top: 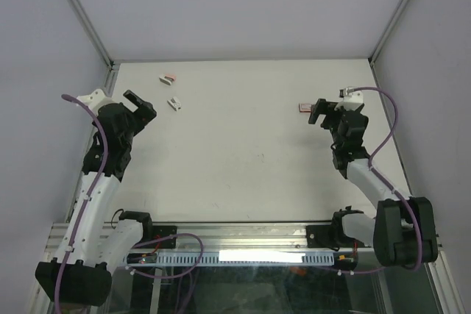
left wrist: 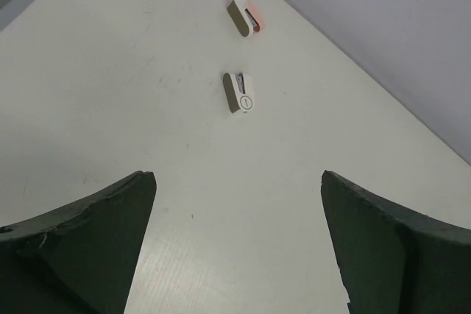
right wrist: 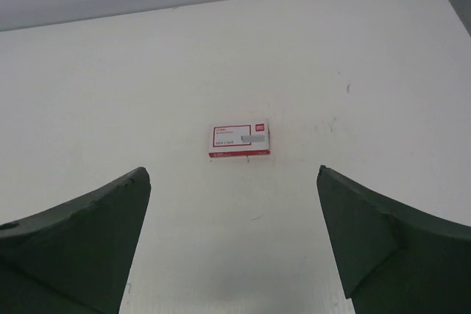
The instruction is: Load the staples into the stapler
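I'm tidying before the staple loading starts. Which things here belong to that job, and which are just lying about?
For the job:
- stapler, pink and white
- staples, the red-and-white box in front of the open right claw, as far as I can tell

Lying about:
- grey-white piece near the pink one, likely a second stapler

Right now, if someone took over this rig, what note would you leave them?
The left gripper is open and empty, and so is the right gripper.
Two small items lie apart at the far left: a pink-edged one, likely the stapler, and a grey-white one, likely a second stapler. A red-and-white box, likely the staples, lies just ahead of the right gripper.
Done: nothing grasped or loaded.
Left: pick up the staples, open the stapler, load it.
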Available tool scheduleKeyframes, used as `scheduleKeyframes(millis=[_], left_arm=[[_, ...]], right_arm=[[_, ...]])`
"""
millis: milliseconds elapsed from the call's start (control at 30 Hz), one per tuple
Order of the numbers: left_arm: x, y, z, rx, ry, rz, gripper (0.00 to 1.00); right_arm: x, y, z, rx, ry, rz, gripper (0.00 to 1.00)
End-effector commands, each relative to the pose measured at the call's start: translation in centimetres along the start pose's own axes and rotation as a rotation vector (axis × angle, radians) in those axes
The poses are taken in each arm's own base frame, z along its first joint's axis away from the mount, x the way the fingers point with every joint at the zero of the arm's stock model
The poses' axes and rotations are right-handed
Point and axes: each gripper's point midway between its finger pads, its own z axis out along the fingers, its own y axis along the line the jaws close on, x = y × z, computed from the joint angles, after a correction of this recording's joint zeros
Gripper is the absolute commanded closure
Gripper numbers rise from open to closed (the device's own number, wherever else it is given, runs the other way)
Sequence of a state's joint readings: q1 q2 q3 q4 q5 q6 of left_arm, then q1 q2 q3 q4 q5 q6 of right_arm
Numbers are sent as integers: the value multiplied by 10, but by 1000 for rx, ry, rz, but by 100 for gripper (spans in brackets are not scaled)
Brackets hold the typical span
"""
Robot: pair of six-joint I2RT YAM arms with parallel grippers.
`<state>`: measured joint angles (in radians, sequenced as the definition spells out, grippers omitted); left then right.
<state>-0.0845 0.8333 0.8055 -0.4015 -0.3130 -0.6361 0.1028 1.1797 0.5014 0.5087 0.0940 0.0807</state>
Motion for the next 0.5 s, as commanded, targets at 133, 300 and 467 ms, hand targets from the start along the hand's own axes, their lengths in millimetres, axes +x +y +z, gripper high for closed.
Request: scheduleKeyframes(millis=[133,300,467], left_arm=[[-36,-40,-17,103,44,180,1],[-51,-55,-12,154,9,280,1],[-45,-49,-2,160,-21,334,1]], right_arm=[[-21,7,-37,15,-15,267,0],[-24,1,-46,45,-33,343,0],[-22,13,-25,14,113,283,2]])
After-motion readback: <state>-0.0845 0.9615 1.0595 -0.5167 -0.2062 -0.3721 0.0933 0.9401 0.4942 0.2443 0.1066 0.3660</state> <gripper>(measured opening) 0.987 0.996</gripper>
